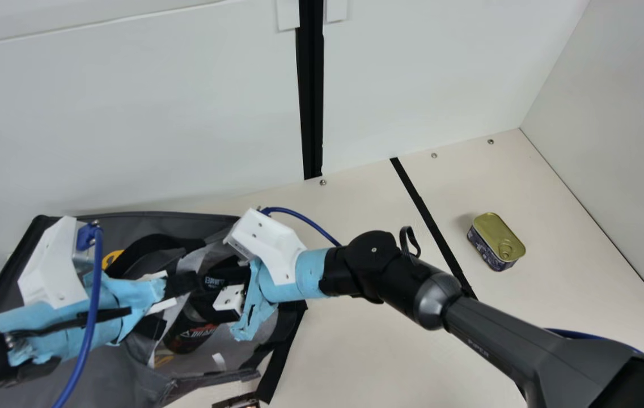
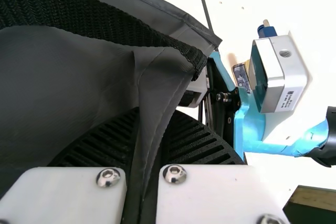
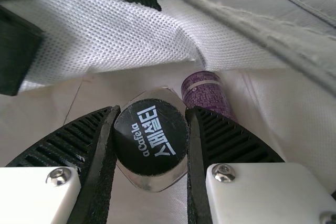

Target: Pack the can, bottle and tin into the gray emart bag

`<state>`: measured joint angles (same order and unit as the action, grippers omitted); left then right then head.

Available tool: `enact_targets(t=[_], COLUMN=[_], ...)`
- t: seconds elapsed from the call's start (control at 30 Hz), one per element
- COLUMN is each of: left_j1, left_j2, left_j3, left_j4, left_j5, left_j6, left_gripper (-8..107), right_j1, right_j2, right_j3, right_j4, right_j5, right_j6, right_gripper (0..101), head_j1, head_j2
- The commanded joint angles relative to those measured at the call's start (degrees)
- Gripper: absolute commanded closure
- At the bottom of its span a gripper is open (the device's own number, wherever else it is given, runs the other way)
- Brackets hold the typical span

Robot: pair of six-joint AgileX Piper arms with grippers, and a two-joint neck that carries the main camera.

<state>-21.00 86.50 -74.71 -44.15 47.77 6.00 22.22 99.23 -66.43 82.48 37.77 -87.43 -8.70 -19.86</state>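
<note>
Gray cloth of the emart bag [image 1: 157, 222] spreads across the lower left of our main view. There we see our left gripper [image 1: 182, 284] closed on a fold of its side, pinched between both ribbed fingers. Our right gripper [image 1: 217, 287] reaches over the bag and is closed around the black-capped bottle [image 3: 152, 137], its fingers parted just by the cap's width. Beside that bottle, inside the bag, we see the purple can [image 3: 207, 94]. Our tin [image 1: 496, 237] sits on the table [image 1: 367, 345], right of centre.
</note>
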Motion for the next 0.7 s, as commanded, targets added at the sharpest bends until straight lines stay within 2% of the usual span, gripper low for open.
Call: enact_targets(t=[0.0, 0.67], left_j1=[0.0, 0.0], left_j2=[0.0, 0.0], left_j3=[0.0, 0.0], left_j4=[0.0, 0.0], left_j5=[0.0, 0.0], left_j6=[0.0, 0.0], left_gripper=[89, 89], right_j1=[0.09, -0.23], right_j2=[0.14, -0.18], right_j3=[-0.18, -0.87], right_j4=[-0.18, -1.95], right_j5=[-0.17, -0.06], right_j6=[0.0, 1.46], right_gripper=[81, 15], head_j1=[-1.3, -1.3], head_j2=[-0.14, -0.14])
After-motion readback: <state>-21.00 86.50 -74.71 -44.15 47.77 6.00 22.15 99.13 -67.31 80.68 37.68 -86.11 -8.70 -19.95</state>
